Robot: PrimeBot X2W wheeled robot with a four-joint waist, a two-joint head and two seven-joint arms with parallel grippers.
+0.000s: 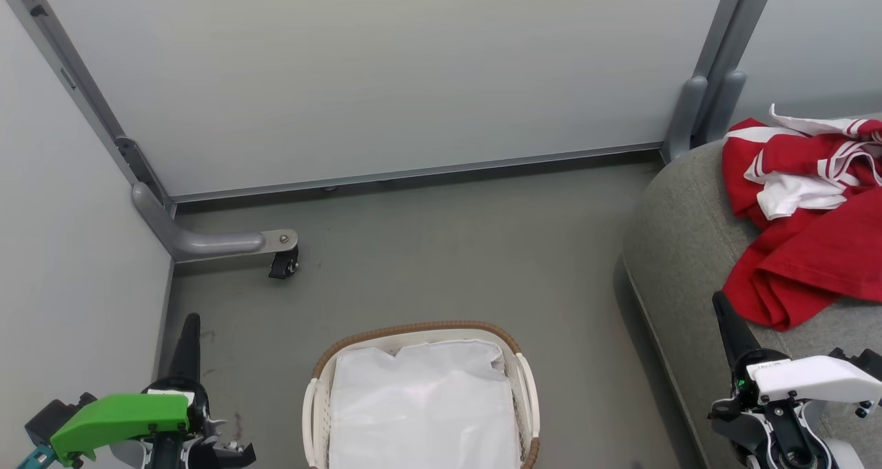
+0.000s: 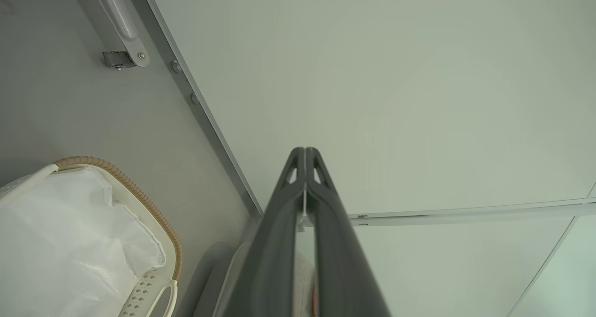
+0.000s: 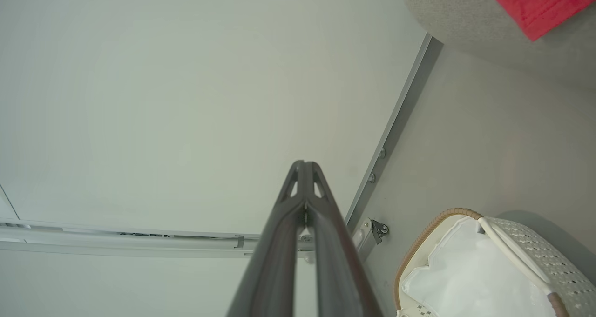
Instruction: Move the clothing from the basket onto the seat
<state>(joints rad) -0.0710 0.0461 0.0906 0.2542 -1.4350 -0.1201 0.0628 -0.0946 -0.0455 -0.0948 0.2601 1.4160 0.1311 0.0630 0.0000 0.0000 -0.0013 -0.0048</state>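
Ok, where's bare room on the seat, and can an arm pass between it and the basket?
The seat is bare along its rounded left edge, beside the clothing, and on the pile's near side by the right gripper. Its far right is crowded. The floor between basket and seat is bare; an arm should pass.

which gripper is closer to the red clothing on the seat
Right. The right gripper points up just beside the lower edge of the clothing; the left gripper is far off, across the basket.

No readable text — only a tiny, blurred label (image 1: 768, 366) on the right end effector (image 1: 720, 304)
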